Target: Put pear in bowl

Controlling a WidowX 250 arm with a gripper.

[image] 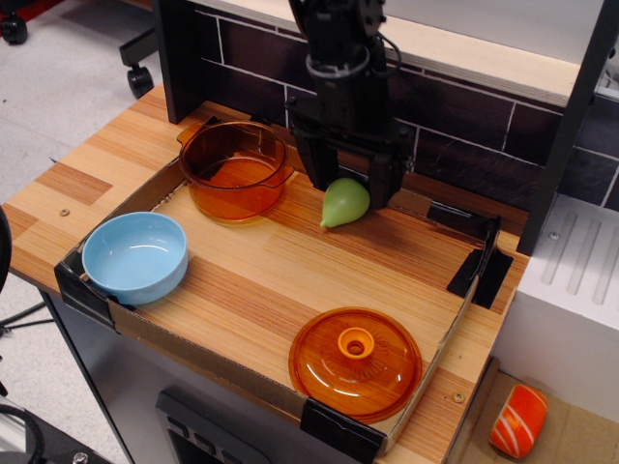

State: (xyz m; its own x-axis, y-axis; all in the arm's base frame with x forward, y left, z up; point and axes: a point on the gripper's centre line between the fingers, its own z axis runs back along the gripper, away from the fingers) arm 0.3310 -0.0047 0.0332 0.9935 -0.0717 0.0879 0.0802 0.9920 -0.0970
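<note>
The pale-green pear lies on the wooden tray floor near the back wall, its point toward the front left. My black gripper hangs right over it, open, with one finger to the pear's left and the other to its right. Whether the fingers touch the pear I cannot tell. The light-blue bowl stands empty at the tray's front left corner, far from the gripper.
A transparent orange pot with handles stands at the back left, close to the gripper. A flat orange lid with a knob lies at the front right. An orange-and-white striped object sits off the tray at bottom right. A dark tiled wall runs behind.
</note>
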